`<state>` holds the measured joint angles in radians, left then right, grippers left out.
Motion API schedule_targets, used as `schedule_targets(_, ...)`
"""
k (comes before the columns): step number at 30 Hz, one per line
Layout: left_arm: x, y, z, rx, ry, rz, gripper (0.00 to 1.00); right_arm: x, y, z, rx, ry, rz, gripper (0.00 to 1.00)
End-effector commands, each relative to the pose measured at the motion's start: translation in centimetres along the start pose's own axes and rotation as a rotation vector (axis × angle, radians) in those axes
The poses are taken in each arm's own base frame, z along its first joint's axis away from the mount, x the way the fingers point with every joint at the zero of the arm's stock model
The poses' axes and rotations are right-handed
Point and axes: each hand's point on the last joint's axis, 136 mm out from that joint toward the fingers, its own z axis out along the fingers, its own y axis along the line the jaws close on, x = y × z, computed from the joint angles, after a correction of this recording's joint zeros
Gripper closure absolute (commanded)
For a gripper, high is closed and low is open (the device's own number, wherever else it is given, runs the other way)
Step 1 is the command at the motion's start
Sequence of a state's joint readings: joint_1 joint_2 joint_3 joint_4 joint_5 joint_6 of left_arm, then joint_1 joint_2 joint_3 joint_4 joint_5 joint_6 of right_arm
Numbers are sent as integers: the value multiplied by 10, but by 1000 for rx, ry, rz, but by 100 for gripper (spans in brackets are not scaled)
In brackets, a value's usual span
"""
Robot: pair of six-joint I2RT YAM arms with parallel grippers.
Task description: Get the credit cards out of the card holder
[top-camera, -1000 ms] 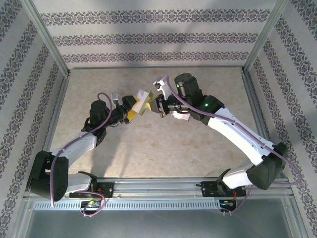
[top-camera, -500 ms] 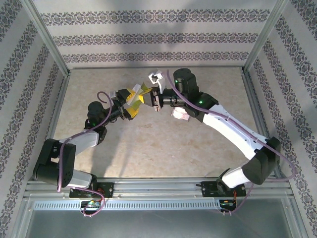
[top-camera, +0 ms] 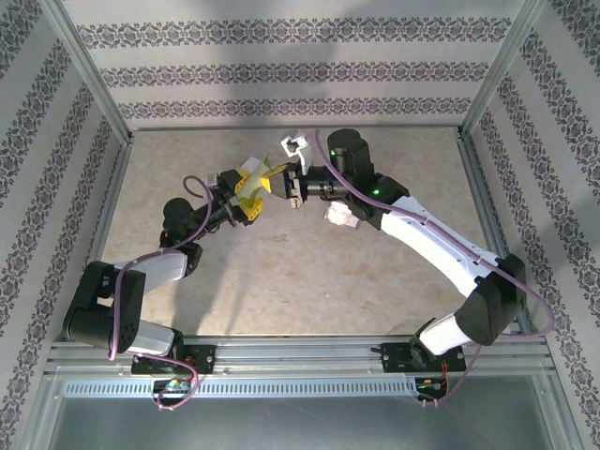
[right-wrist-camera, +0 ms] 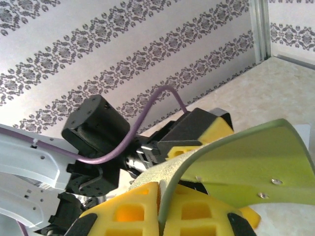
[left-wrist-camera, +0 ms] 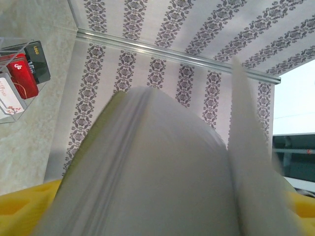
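**The right gripper clamps the card holder over the table as the left one closes**

Seen from above, the left gripper (top-camera: 244,192) and the right gripper (top-camera: 293,185) meet over the rear middle of the marble-patterned table (top-camera: 281,281). The yellowish-olive card holder (top-camera: 254,176) is between them, partly spread.

The right wrist view shows that gripper's yellow pads (right-wrist-camera: 128,209) pressed narrow on one thin olive leaf of the holder. The leaf fans out to the right, with two small rivets showing. Beyond it, the other arm's black body and yellow pad sit against the holder's paler, grainy side.

The left wrist view shows the holder's pale inner leaves as a close blur, with a yellow finger at each lower corner. The left claw is closing on the holder.

The credit cards (left-wrist-camera: 19,73), red, dark and white, lie in a clear tray (left-wrist-camera: 34,96) on the table. From above they sit just under the right arm's forearm, apart from the holder.
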<state>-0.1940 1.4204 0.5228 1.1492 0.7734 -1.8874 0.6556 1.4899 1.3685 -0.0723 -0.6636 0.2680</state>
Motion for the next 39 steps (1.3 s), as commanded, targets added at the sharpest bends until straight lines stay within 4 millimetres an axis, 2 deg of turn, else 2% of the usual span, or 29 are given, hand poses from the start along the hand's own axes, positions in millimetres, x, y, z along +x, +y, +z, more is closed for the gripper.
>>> schedule_targets(1,3,-26,-3,83,5,82,26,3,-3,-16,19,-25,16,100)
schedule_targets(7,6,-34,0,76,10,150,45,23,-12,-28,57,-10,55,100)
schedule_targets(17,13,-39,0,-15,19,321,58,43,-22,-37,116,15,97,100)
schedule_targets(22,22,-34,-5,-134,18,469,80,51,-31,-39,158,-5,176,100)
schedule_targets(25,31,-36,-6,-157,33,533,89,56,-37,-34,151,-43,266,98)
schedule_targets(28,38,-37,-4,-133,44,554,95,55,-41,-26,112,-101,352,90)
schedule_targets(31,46,-34,2,-117,78,558,96,50,-39,-21,54,-153,381,68)
schedule_targets(32,50,-34,4,-112,92,564,96,47,-37,-21,41,-166,379,56)
schedule_targets(36,64,-35,9,-112,150,613,96,42,-35,-27,48,-187,350,33)
schedule_targets(39,78,-34,12,-119,195,663,96,35,-41,-38,68,-219,350,25)
